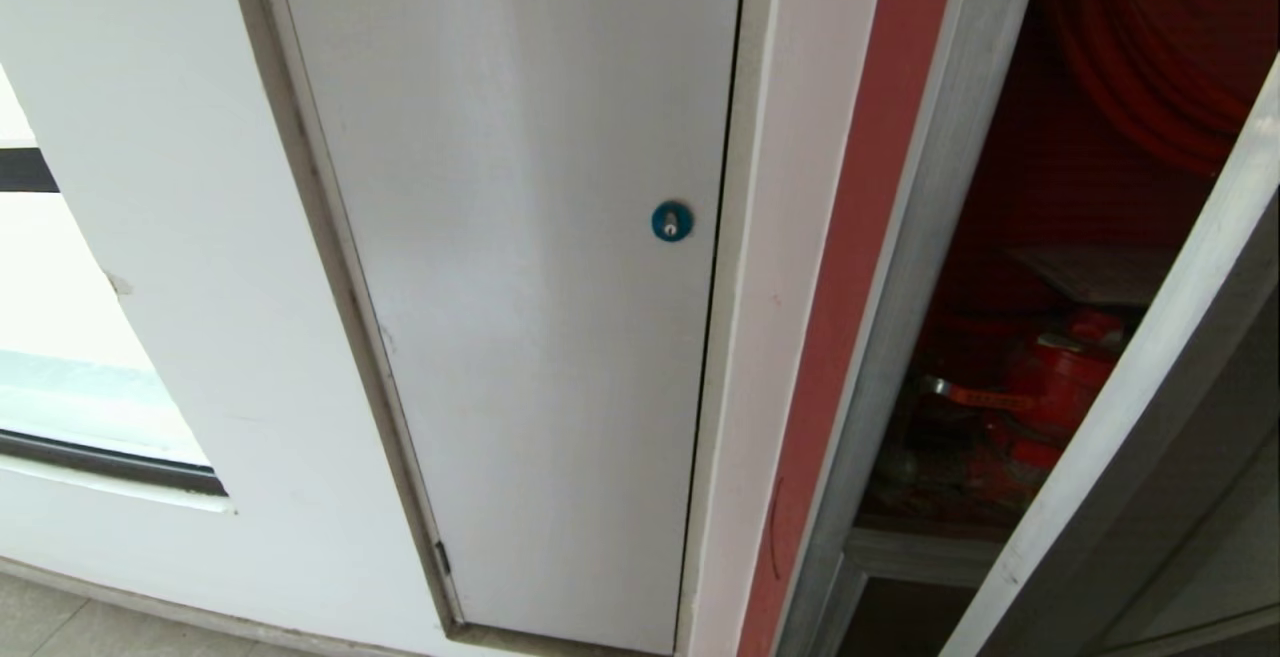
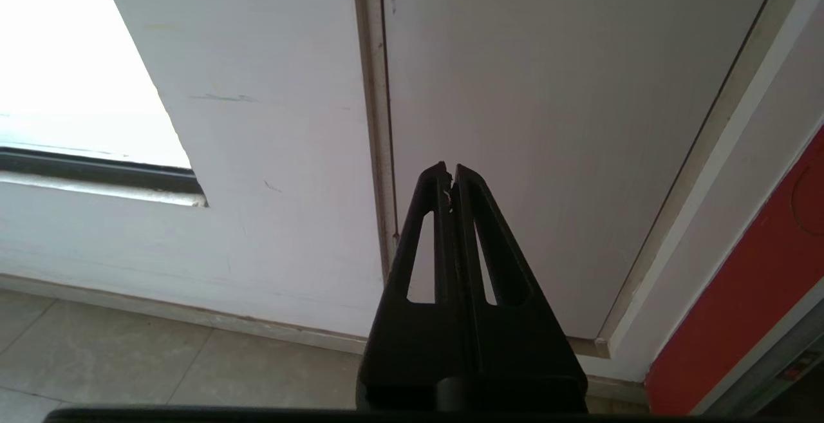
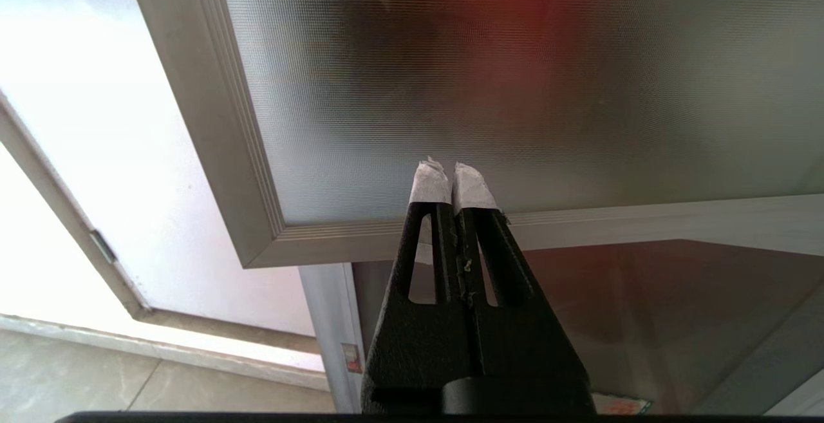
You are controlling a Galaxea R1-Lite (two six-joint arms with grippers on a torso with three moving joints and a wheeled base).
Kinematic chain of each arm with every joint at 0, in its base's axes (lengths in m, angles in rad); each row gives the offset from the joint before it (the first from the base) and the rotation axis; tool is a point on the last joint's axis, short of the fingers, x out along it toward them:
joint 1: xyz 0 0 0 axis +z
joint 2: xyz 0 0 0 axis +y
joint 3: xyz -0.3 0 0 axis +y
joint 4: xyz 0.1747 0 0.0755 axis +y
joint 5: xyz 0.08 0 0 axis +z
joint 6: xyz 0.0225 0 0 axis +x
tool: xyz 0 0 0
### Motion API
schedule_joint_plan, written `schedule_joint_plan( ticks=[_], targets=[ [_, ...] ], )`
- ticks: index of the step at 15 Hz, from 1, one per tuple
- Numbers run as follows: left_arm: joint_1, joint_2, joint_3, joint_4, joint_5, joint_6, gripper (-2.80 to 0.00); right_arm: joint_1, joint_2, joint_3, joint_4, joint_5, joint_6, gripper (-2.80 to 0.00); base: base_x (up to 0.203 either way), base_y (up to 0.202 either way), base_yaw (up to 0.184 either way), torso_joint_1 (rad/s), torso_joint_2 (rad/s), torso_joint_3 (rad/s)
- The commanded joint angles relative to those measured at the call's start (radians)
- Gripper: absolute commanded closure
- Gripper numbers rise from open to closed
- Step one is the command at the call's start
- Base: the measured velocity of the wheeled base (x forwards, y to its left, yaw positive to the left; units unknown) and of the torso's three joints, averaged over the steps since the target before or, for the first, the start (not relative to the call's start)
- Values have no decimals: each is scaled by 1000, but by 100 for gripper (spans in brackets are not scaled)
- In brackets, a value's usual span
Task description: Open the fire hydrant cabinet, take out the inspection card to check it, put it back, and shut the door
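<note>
Fire hydrant cabinet (image 1: 930, 267) standing open at right, red valve (image 1: 1050, 377) inside, the door (image 1: 1150, 457) swung ajar, white panel (image 1: 520, 267) with blue lock (image 1: 672, 221) beside, left hand (image 2: 450, 169) pinched closed and empty, right hand (image 3: 449, 167) pinched closed near the door glass, holding nothing.

- Daylight pours in from the window (image 1: 70, 377) at far left, blown out to plain white in the head and left wrist views.
- The white panel (image 1: 520, 287) is evenly lit, with a soft pale sheen down its middle.
- Inside the fire hydrant cabinet (image 1: 1060, 337) it is dim and murky; detail smears.
- The door (image 3: 515, 82) glass shows a red glow and moiré ripple.
- Straight edges bow toward the head view's borders.
</note>
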Motion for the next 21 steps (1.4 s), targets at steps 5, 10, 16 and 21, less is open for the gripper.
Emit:
schedule_joint_plan(
  ticks=[5, 10, 16, 21],
  targets=[
    [1, 0, 5, 0, 0, 0, 0, 0, 0, 0, 0, -2, -1, 0, 0, 0, 0, 0, 0, 0],
    [0, 1, 5, 0, 0, 0, 0, 0, 10, -186, 77, -18, -1, 0, 0, 0, 0, 0, 0, 0],
    [0, 1, 5, 0, 1, 0, 0, 4, 336, -686, 389, 391, 42, 0, 0, 0, 0, 0, 0, 0],
    [0, 0, 5, 0, 0, 0, 0, 5, 700, -905, 411, 653, 46, 0, 0, 0, 0, 0, 0, 0]
  ],
)
